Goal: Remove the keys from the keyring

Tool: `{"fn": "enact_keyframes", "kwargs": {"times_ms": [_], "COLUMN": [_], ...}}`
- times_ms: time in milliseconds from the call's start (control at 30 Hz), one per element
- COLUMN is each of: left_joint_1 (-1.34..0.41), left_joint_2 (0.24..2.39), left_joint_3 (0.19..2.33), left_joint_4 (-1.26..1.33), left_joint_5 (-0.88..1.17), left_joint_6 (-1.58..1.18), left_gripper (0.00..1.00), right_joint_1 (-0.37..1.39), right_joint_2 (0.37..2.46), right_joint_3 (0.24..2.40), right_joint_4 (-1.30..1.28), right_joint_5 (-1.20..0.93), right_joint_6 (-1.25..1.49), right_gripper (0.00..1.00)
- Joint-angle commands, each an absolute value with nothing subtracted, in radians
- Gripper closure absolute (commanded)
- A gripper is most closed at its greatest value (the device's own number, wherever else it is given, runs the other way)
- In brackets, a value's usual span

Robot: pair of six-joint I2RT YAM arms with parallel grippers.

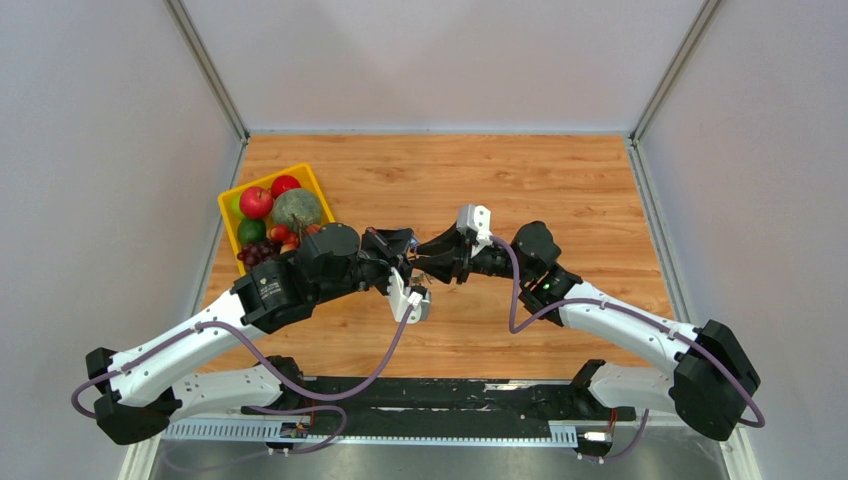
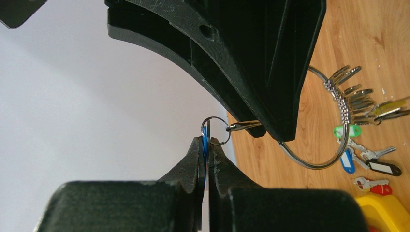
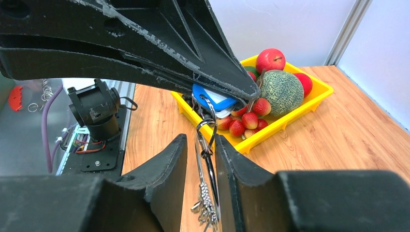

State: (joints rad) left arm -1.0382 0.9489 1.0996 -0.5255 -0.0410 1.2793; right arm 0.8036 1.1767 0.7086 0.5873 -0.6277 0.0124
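- The left gripper (image 2: 207, 145) has its jaws pressed together on the blue tag (image 2: 205, 137) of one key. Only a sliver of the tag's edge shows between them.
- That grip is flat on the plastic, probably because the tag is the easiest part of such a small key to pinch.
- A small split ring (image 2: 216, 130) joins the tag to the keyring (image 2: 309, 163), the big silver wire loop, and stands just clear of the left fingertips.
- The right gripper (image 3: 200, 145) has its jaws drawn in narrow with the loop's wire running between them. It isn't pinched, since the jaws are still partly open.
- The two grippers meet nose to nose over the middle of the tabletop, so one can steady the loop while the other pulls the key along it.
- The remaining keys (image 2: 360, 99) are bunched on the far part of the loop, away from both grippers, with green, blue and black tags lying on the tabletop below them. This leaves the working stretch of wire bare.
- The held key looks still threaded on, so the step in hand appears to be working its small ring off the wire.
- The fruit basket (image 3: 290, 117) sits behind the left gripper, apart from the work.
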Motion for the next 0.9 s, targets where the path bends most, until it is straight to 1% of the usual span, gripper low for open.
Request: {"fn": "enact_keyframes", "kwargs": {"times_ms": [0,233,567,700,800,867], "left_joint_1": [-1.034,-1.034,-1.034,-1.034,-1.034,-1.034], "left_joint_2": [0.923,0.920,0.919,0.916,0.914,0.914], "left_joint_3": [1.107,1.107,1.108,1.109,1.108,1.108], "left_joint_4": [-0.475,-0.474,-0.476,-0.475,-0.474,-0.474], "left_joint_5": [-0.015,-0.011,-0.006,-0.006,-0.006,-0.006], "left_joint_6": [1.272,1.272,1.274,1.273,1.274,1.276], "left_gripper": [1.00,1.00,1.00,1.00,1.00,1.00], "right_joint_1": [0.801,0.802,0.801,0.800,0.801,0.800], "right_joint_2": [1.187,1.192,1.195,1.195,1.196,1.198], "right_joint_3": [0.750,0.747,0.760,0.756,0.753,0.753], "right_joint_4": [0.622,0.624,0.623,0.627,0.633,0.634], "right_joint_5": [-0.645,-0.649,-0.670,-0.676,-0.685,-0.687], "right_joint_6": [0.005,0.006,-0.022,-0.021,-0.016,-0.015], "right_gripper": [0.67,0.67,0.70,0.77,0.81,0.85]}}
